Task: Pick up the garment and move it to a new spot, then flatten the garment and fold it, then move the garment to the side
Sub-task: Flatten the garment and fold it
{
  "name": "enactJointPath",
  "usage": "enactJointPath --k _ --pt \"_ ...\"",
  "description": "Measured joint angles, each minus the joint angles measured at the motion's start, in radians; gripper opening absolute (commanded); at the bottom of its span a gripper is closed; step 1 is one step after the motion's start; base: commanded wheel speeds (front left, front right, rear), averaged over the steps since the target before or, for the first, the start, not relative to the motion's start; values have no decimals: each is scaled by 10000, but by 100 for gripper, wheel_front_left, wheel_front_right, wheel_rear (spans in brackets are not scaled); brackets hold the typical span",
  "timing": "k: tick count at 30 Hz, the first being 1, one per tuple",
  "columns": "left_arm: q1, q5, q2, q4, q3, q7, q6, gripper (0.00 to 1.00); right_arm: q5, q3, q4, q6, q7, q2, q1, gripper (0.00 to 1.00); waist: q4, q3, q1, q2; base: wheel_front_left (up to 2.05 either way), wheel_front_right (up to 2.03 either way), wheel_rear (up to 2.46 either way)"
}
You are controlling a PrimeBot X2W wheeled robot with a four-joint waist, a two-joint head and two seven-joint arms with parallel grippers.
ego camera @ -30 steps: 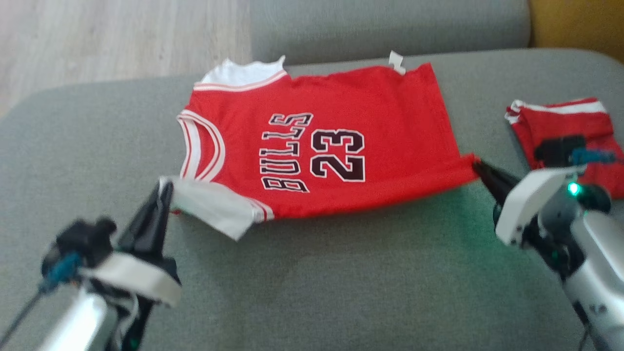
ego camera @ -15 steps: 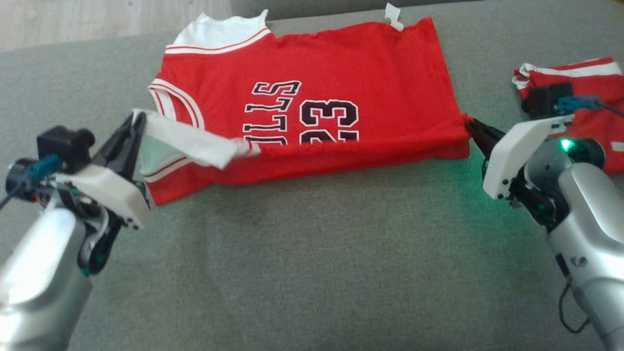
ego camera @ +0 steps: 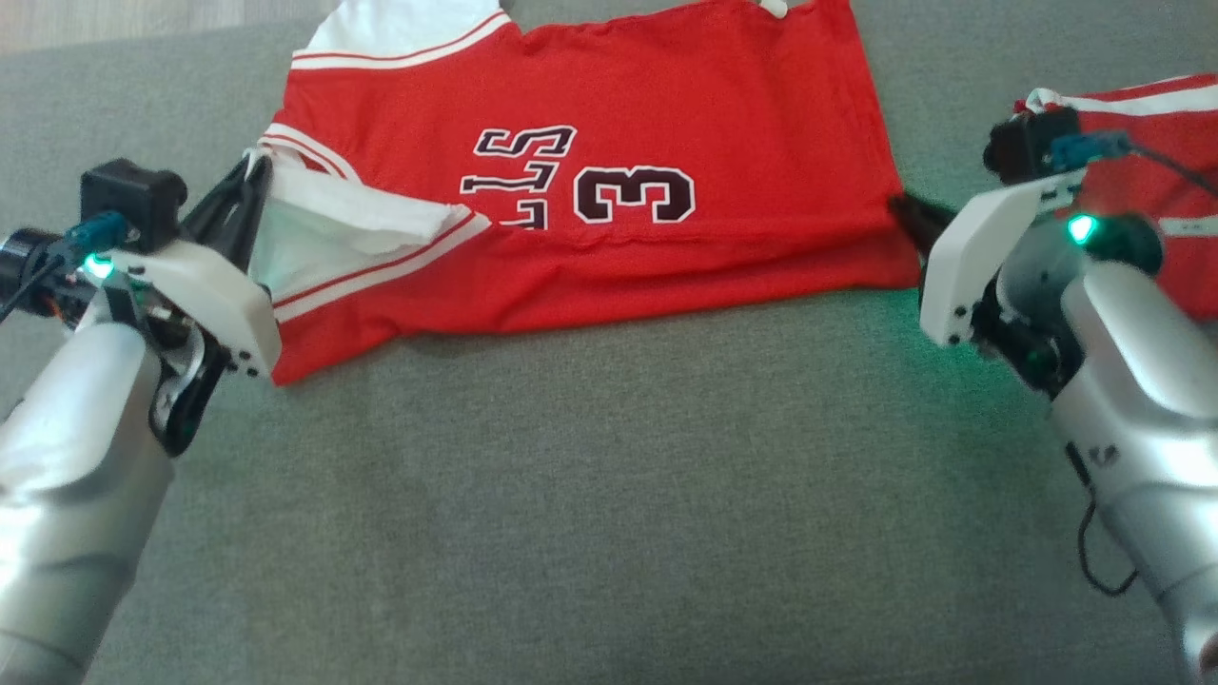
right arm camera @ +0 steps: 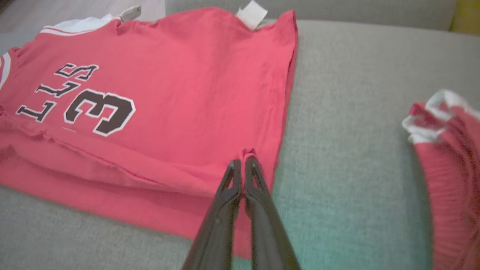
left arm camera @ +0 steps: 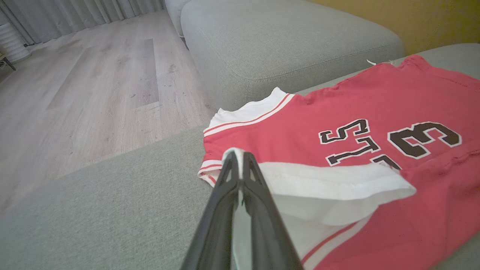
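Note:
A red sleeveless jersey (ego camera: 666, 124) with dark lettering and white trim lies on the grey sofa cushion (ego camera: 609, 495). Its near long edge is lifted and folded over toward the far side, covering part of the print. My left gripper (ego camera: 255, 171) is shut on the white-trimmed shoulder end of that edge (left arm camera: 240, 157). My right gripper (ego camera: 899, 205) is shut on the hem corner at the other end (right arm camera: 245, 155). The jersey (left arm camera: 375, 123) stretches between both grippers, and its red body (right arm camera: 180, 86) lies flat beyond the fold.
A second red garment (ego camera: 1142, 143) with white trim lies bunched at the right, close behind my right wrist, and shows again as red fabric (right arm camera: 450, 168). Another grey cushion (left arm camera: 285, 41) and wooden floor (left arm camera: 93, 82) lie beyond the jersey.
Both grippers have carried the jersey's near edge away from me and over the print, hiding the lower letters and the first digit. The head camera has tilted, shifting the whole picture.

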State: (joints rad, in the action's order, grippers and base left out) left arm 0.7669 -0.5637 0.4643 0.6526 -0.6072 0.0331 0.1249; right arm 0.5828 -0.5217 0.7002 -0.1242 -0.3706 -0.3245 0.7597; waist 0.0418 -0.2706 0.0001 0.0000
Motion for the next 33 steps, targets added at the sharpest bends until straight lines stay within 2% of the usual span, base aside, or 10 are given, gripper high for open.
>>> enactJointPath --k 1,2,5,9,13,15,16,20,26,33 --pt "111 6 -40 142 -21 -203 -2 25 -109 29 151 0 196 10 143 100 -4 -37 0 0 0 0 0" --pt "239 13 -94 288 -8 -474 -6 100 -194 52 311 0 364 13 303 100 -15 -69 0 0 0 0 0" --pt "663 -15 -414 589 268 -1457 -21 100 -209 407 698 0 974 128 707 100 -78 -107 0 0 0 0 0" --pt "963 -282 -1066 604 780 -2627 -125 100 -211 836 834 0 2318 353 972 100 -193 28 -1 0 0 0 0" --pt "663 -493 -1484 -40 1628 -2844 -472 100 -201 1626 859 0 3921 627 932 100 -260 333 -1 0 0 0 0" --pt "454 -502 -1574 -487 1985 -2857 -570 100 -196 1918 863 0 4284 711 890 100 -273 427 -2 0 0 0 0" --pt "-118 -460 -1799 -1358 2667 -2899 -782 100 -201 2330 853 2 4913 895 761 100 -294 624 -2 0 0 0 0" --pt "-1352 -12 -2201 -2228 3198 -2899 -915 100 -362 2673 700 0 5712 1206 150 100 -343 949 -2 0 0 0 0" --pt "-3850 727 -3049 -3183 3804 -2897 -1076 100 -1524 3473 -207 2 6192 1741 -1814 100 -421 1566 -4 0 0 0 0" --pt "-5421 1254 -3613 -3053 4056 -2897 -1028 100 -2857 4815 -1866 2 6215 2477 -4031 100 -468 1989 -3 0 0 0 0"
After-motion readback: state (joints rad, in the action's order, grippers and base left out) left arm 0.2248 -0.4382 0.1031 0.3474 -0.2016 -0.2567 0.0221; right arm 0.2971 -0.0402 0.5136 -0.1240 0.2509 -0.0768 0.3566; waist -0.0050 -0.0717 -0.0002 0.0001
